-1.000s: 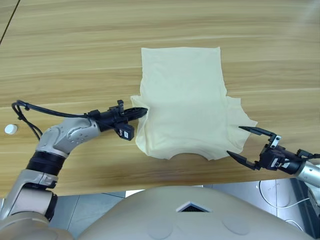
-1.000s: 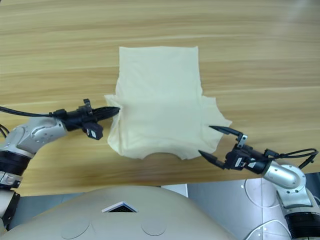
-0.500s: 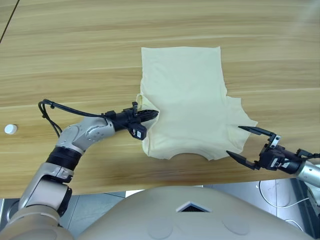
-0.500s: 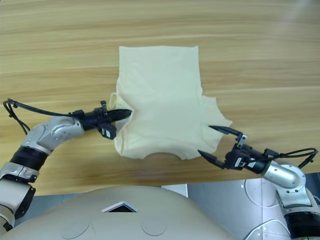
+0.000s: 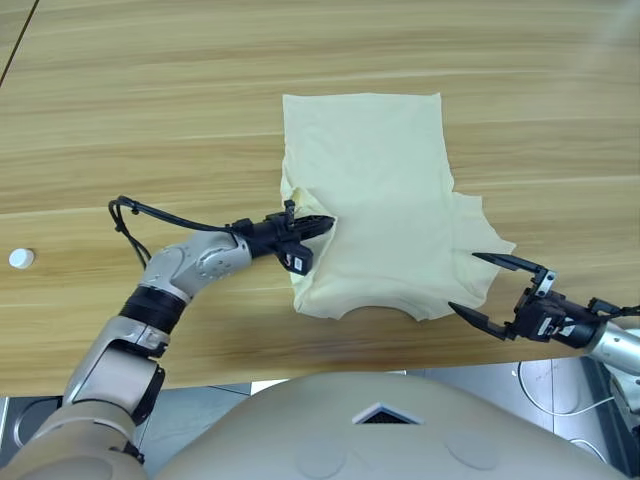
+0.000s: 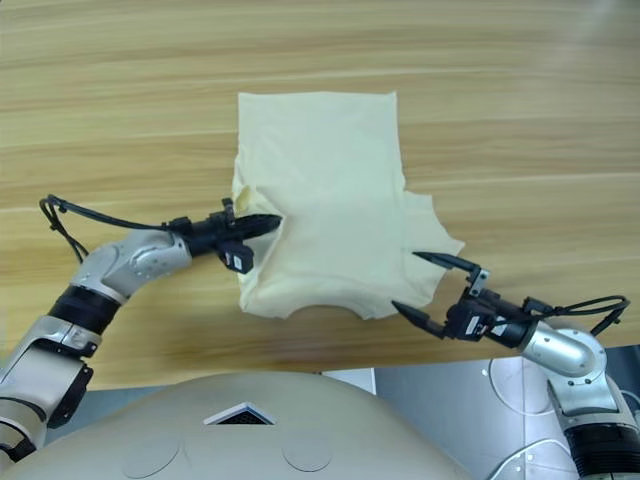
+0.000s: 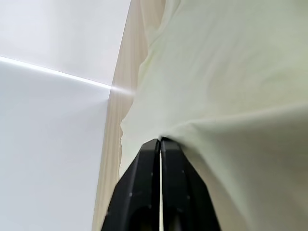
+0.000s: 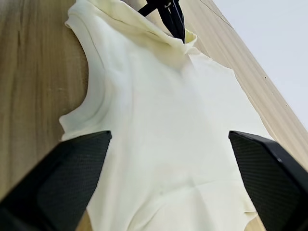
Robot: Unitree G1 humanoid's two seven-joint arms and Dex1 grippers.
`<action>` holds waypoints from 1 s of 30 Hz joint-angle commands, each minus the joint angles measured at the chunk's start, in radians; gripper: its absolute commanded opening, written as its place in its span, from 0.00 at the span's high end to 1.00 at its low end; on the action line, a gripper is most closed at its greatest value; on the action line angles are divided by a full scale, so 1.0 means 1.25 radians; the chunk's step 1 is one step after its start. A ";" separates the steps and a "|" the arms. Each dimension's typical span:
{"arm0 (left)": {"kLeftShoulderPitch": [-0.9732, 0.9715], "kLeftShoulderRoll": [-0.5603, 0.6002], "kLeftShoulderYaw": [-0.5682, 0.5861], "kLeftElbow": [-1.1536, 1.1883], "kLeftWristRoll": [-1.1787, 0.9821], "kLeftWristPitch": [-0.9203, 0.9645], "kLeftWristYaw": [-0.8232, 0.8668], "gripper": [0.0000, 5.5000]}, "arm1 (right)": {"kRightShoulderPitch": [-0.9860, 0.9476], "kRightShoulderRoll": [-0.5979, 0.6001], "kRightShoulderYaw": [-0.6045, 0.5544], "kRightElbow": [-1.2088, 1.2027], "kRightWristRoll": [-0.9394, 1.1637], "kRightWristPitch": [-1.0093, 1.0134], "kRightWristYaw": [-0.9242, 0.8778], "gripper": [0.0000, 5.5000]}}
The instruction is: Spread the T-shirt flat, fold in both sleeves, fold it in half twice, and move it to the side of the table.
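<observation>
Wooden table with T-shirt, small white object

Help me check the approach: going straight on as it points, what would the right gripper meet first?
Likely the sleeve of the T-shirt, just ahead of the right gripper; height unclear.

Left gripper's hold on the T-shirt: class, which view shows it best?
The left wrist view: the left gripper, seen close, has fingers shut on a T-shirt fold. Both eye views show it small, from above, at the shirt's left side. The right wrist view shows it far off, across the shirt.
</observation>
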 commanded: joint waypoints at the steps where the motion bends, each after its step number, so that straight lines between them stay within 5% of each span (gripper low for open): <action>1: -0.009 -0.010 -0.028 0.024 0.035 0.019 0.006 0.99 | -0.002 0.003 0.001 -0.011 -0.004 0.007 0.003 0.18; 8: -0.007 -0.033 -0.046 0.050 0.004 0.051 -0.014 0.98 | -0.008 0.005 0.006 -0.008 -0.002 0.008 0.004 0.18; 13: -0.018 -0.040 -0.042 0.056 -0.019 0.065 -0.007 0.83 | -0.012 0.007 0.007 -0.008 0.003 0.008 0.003 0.18; 18: -0.017 -0.037 -0.047 0.066 -0.019 0.073 -0.013 0.65 | -0.026 0.014 -0.014 -0.022 0.032 0.029 -0.013 0.02; 23: -0.014 -0.034 -0.049 0.068 -0.033 0.066 -0.026 0.51 | -0.056 0.030 -0.054 -0.022 0.048 0.071 -0.048 0.02; 30: -0.022 -0.051 -0.024 0.056 -0.048 0.067 0.023 0.36 | -0.128 0.007 -0.194 0.062 -0.244 0.192 -0.257 0.02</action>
